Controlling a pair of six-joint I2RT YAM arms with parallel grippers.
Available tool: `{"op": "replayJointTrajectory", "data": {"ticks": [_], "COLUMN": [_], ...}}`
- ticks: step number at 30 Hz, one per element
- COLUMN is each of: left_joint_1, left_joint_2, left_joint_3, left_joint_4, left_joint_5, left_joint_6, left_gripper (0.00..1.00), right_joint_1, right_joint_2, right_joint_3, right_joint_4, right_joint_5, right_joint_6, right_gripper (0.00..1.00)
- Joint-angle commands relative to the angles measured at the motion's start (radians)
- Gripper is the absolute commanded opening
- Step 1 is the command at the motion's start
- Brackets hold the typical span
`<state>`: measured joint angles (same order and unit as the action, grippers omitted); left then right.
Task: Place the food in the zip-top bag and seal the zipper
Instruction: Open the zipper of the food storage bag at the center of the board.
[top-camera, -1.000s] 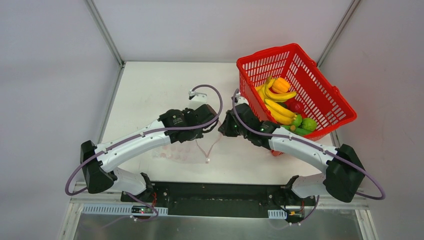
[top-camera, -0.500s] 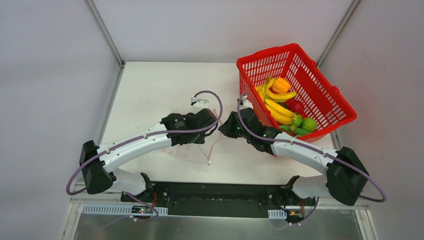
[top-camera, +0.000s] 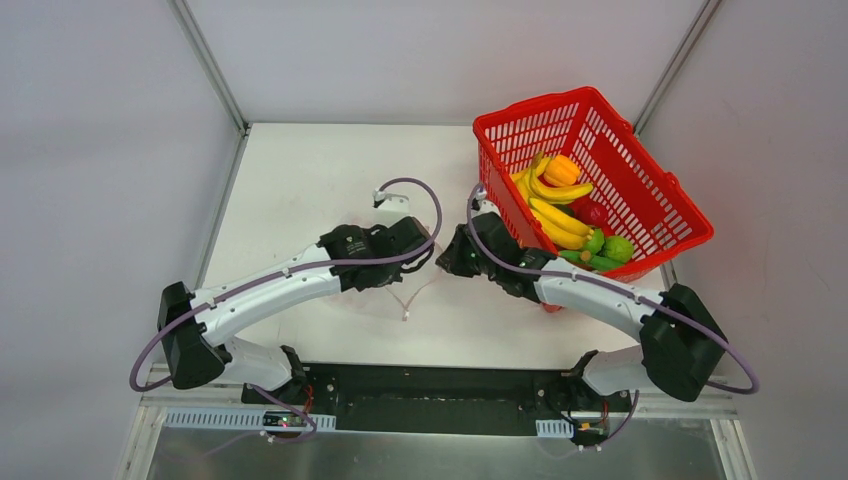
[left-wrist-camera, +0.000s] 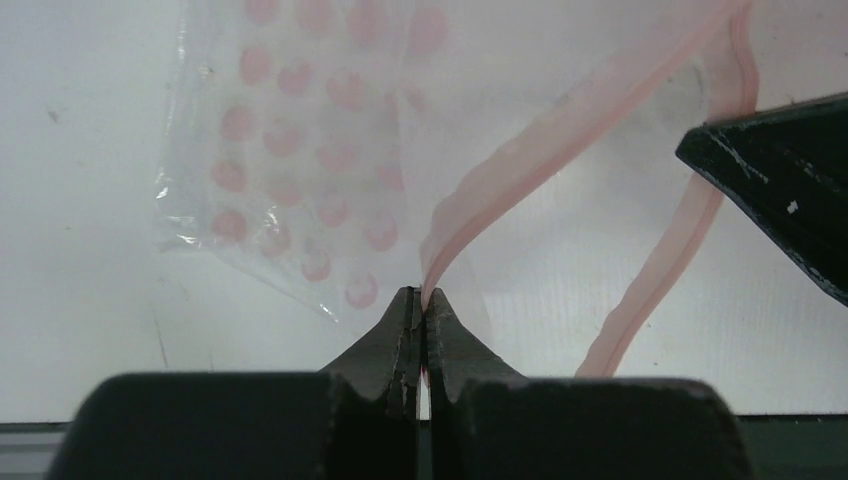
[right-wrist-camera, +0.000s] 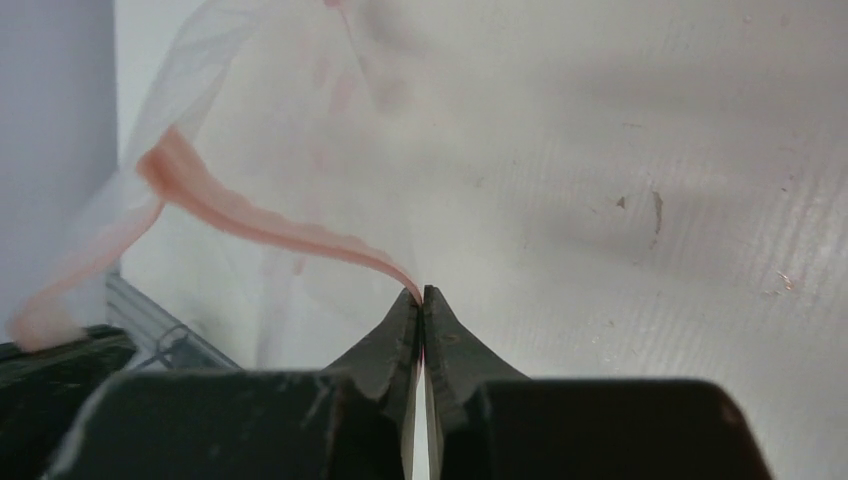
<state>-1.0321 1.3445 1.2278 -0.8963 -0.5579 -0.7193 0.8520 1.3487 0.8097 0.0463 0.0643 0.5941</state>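
Both arms reach in from the near edge of the table (top-camera: 300, 190) and meet around mid-table. Left gripper (left-wrist-camera: 421, 296): jaws pressed fully together, nipping one lip of the zipper (left-wrist-camera: 560, 140) right at the tips. The pink strip rises from there and runs up to the right. Right gripper (right-wrist-camera: 421, 293): jaws also closed, pinching a pink strip of the zipper that curves away up-left from its tips. In the top view the two grippers sit just beside each other, tips facing. The right one's black finger shows at the right edge of the left wrist view.

The two zipper strips stand apart, so the mouth is unsealed. The zip-top bag (left-wrist-camera: 300, 170), clear with pink dots, spreads out left of the left gripper, beyond its tips. It seems partly lifted off the table, but that is hard to judge through clear plastic.

Farther back on the right sits the red basket (top-camera: 640, 165). The food (top-camera: 560, 215) lies inside it: yellow bananas, an orange piece, green and red pieces.
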Motion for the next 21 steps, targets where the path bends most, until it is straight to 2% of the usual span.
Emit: {"op": "replayJointTrajectory", "data": {"ticks": [1, 5, 8, 9, 11, 14, 16, 21], "left_joint_1": [0.024, 0.029, 0.030, 0.029, 0.033, 0.047, 0.059, 0.075], "left_joint_2": [-0.045, -0.035, -0.010, -0.002, 0.008, 0.000, -0.013, -0.036], "left_joint_3": [0.080, 0.102, 0.108, 0.115, 0.120, 0.104, 0.082, 0.061], "left_joint_4": [-0.128, -0.086, -0.063, -0.070, -0.086, -0.088, -0.070, -0.046], "left_joint_5": [-0.162, -0.082, -0.033, -0.031, -0.035, -0.035, -0.021, -0.016], "left_joint_6": [-0.078, -0.041, -0.031, -0.033, -0.039, -0.057, -0.058, -0.054], "left_gripper": [0.00, 0.00, 0.00, 0.00, 0.00, 0.00, 0.00, 0.00], "right_joint_1": [-0.005, -0.007, -0.008, -0.011, -0.015, -0.017, -0.019, -0.034], "right_joint_2": [0.037, 0.072, 0.063, 0.056, 0.034, -0.009, -0.045, -0.156], "right_joint_3": [0.086, 0.175, 0.235, 0.250, 0.285, 0.339, 0.358, 0.398], "right_joint_4": [-0.141, -0.194, -0.219, -0.226, -0.249, -0.312, -0.349, -0.411], "right_joint_5": [0.007, -0.145, -0.163, -0.177, -0.220, -0.239, -0.226, -0.188], "right_joint_6": [-0.105, -0.212, -0.242, -0.249, -0.269, -0.300, -0.328, -0.412], "right_gripper": [0.07, 0.14, 0.22, 0.27, 0.45, 0.54, 0.57, 0.58]}}
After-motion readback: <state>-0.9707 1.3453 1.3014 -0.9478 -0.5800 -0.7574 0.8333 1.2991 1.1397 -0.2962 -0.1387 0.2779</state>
